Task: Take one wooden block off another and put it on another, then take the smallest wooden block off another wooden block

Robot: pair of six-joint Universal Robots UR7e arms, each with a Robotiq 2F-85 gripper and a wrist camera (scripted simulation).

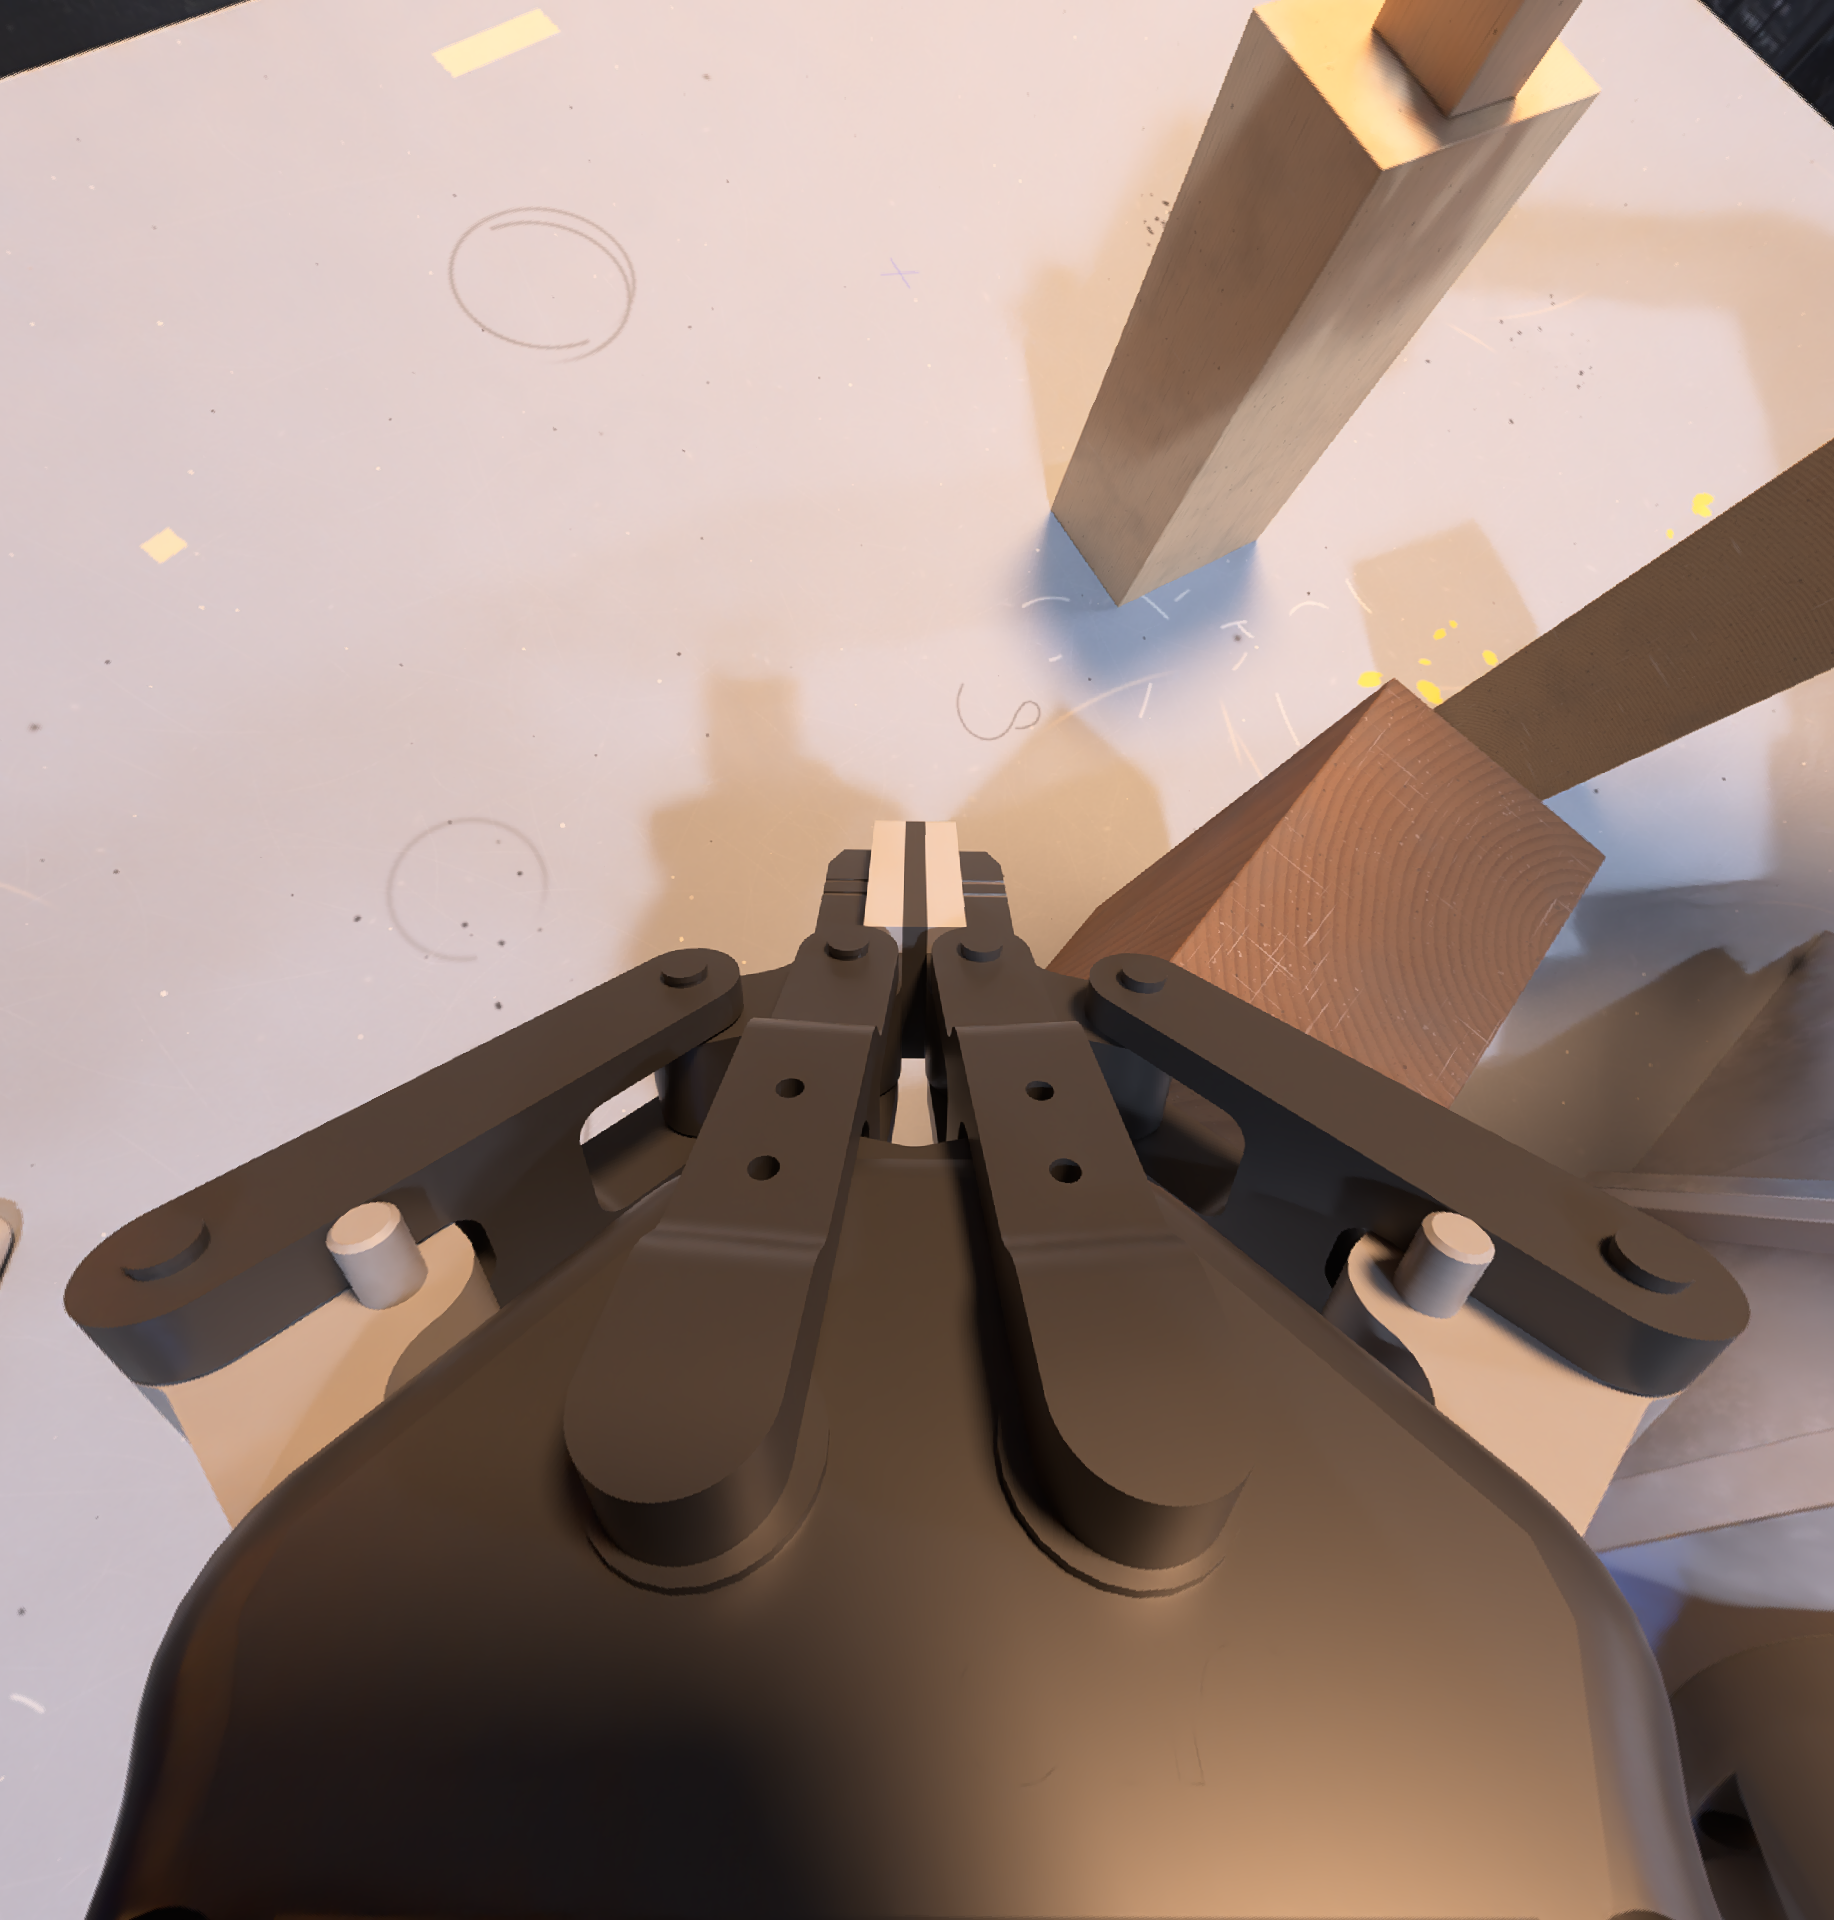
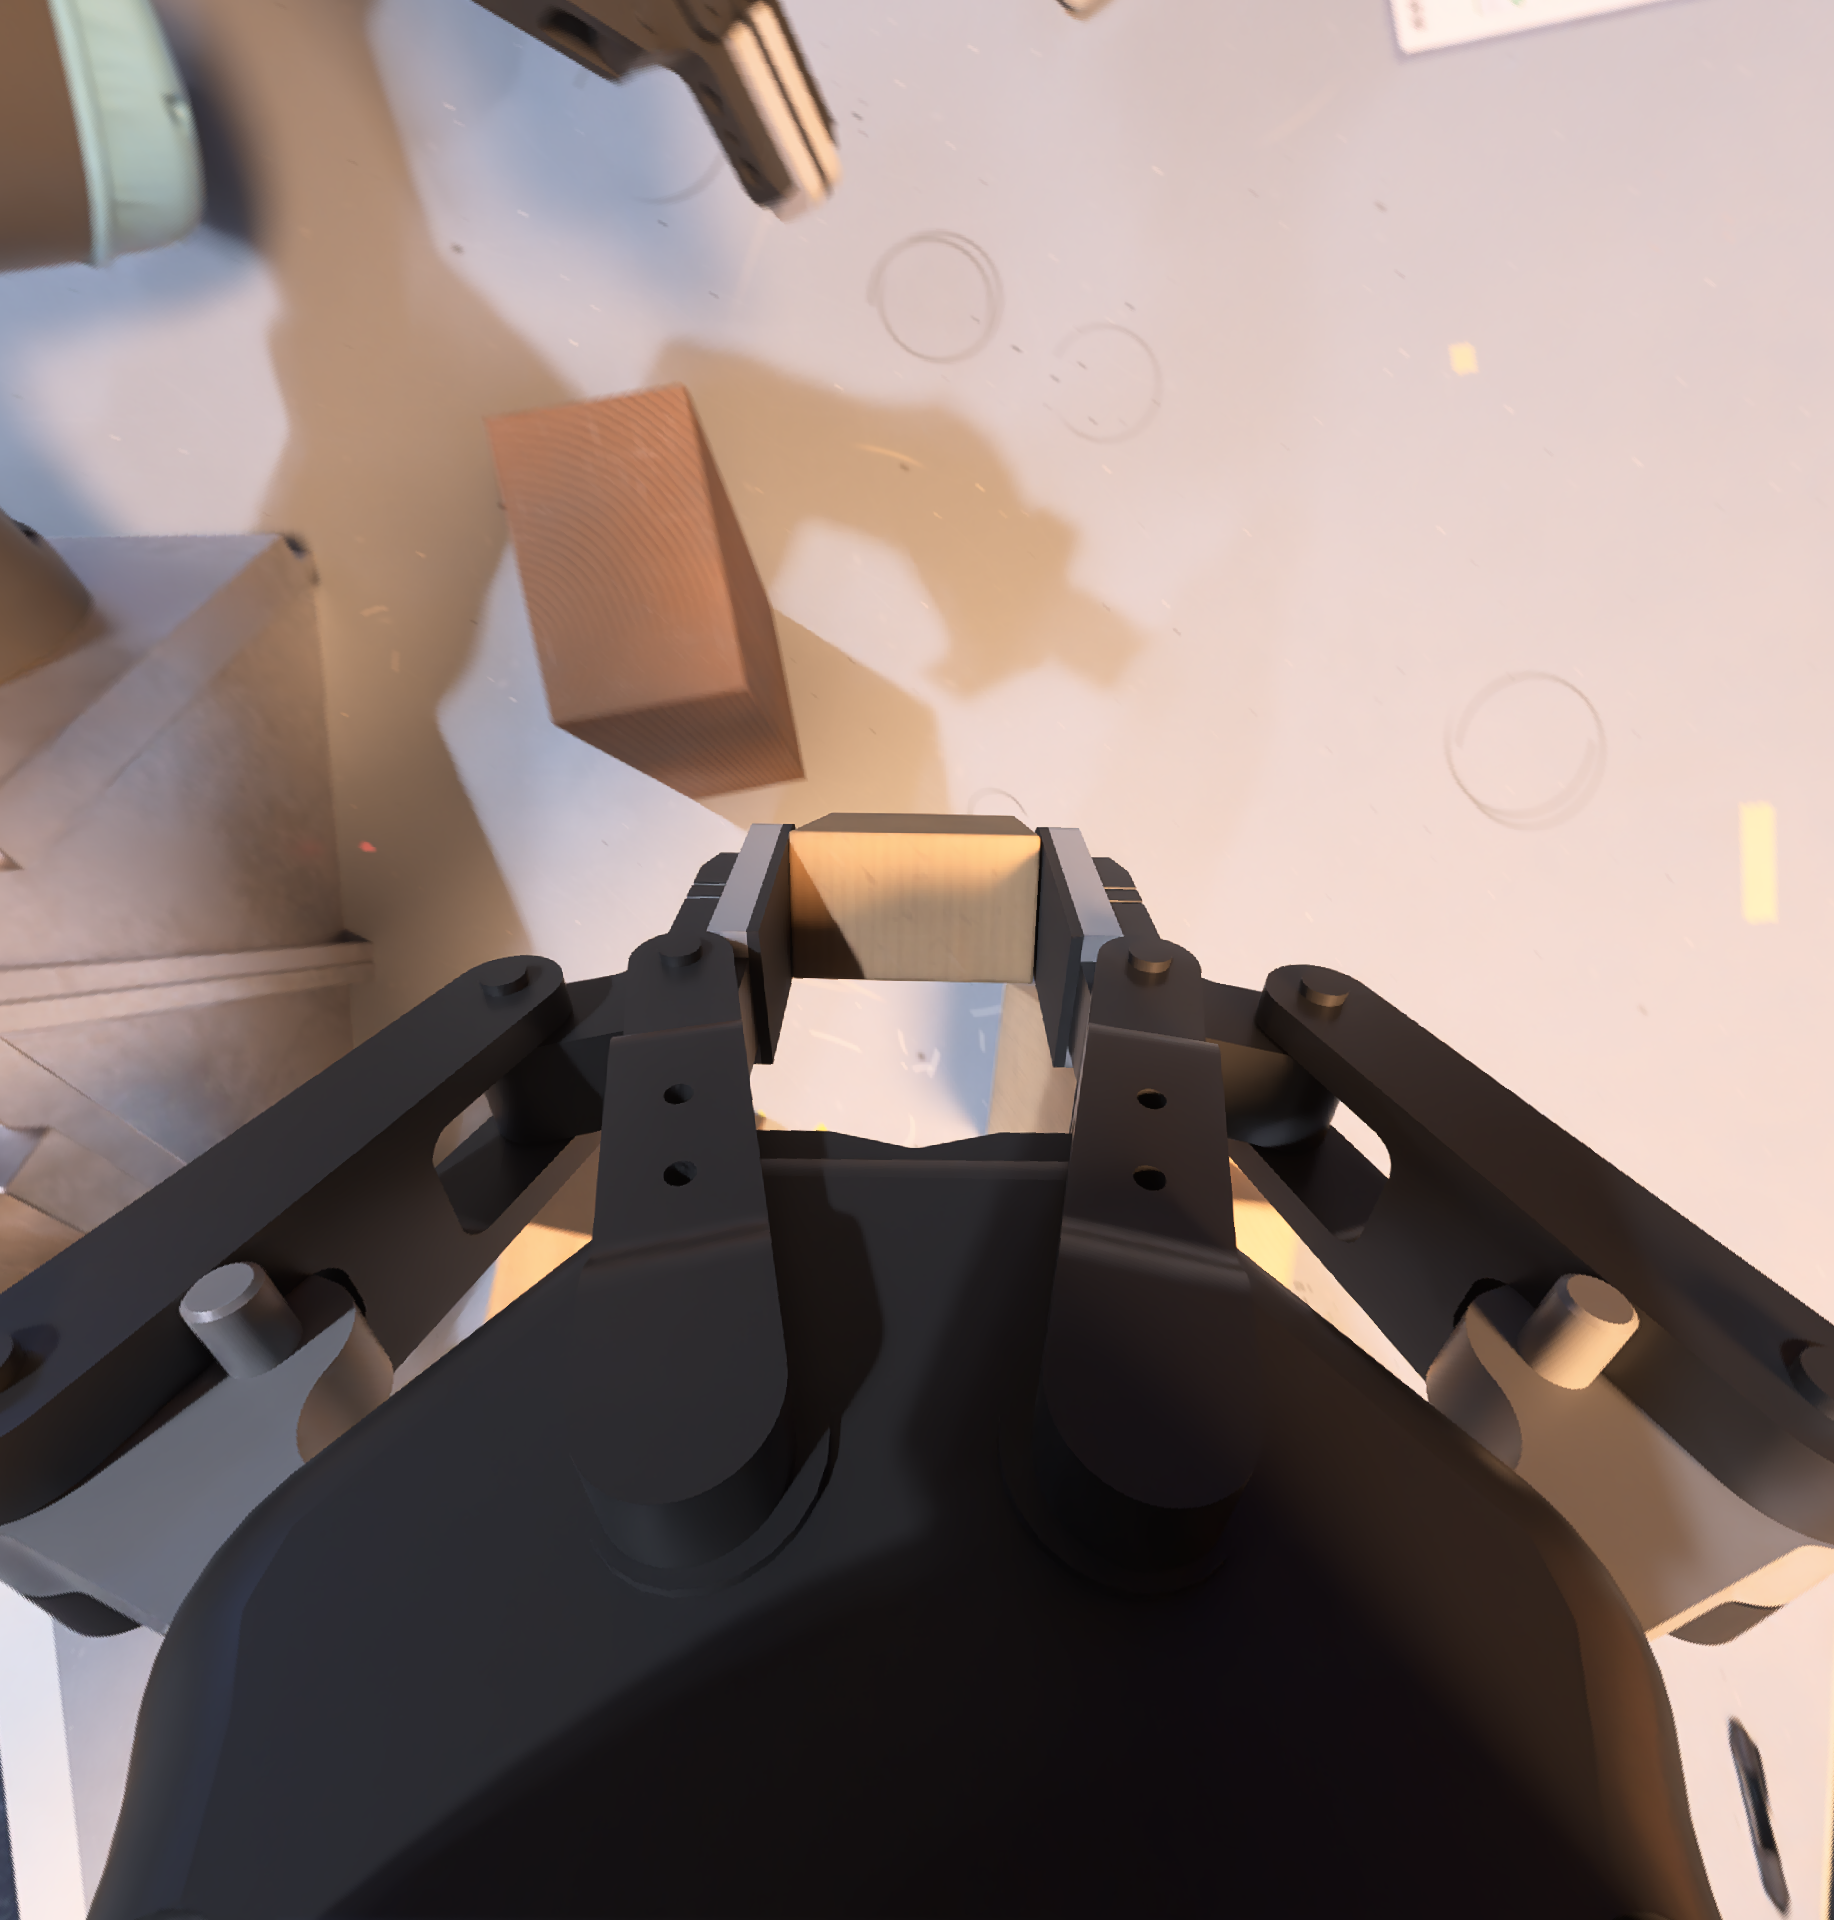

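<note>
1. Two grippers are in view: the right gripper (image 2: 913,904) clamps a small pale wooden block (image 2: 908,909) between its pads, above the white table (image 2: 1412,571).
2. The left gripper (image 1: 913,878) has its fingers pressed together, holding nothing.
3. Just to its right a reddish-brown wooden block (image 1: 1380,894) rests on the table.
4. Farther off, a tall pale wooden block (image 1: 1277,343) stands upright, a smaller block (image 1: 1464,52) on top.

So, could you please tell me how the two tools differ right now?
The left tool is shut with its pads together and nothing between them; the right tool is clamped on a pale wooden block. The left hangs above bare table; the right holds its load. Both are dark two-finger tools.
</note>
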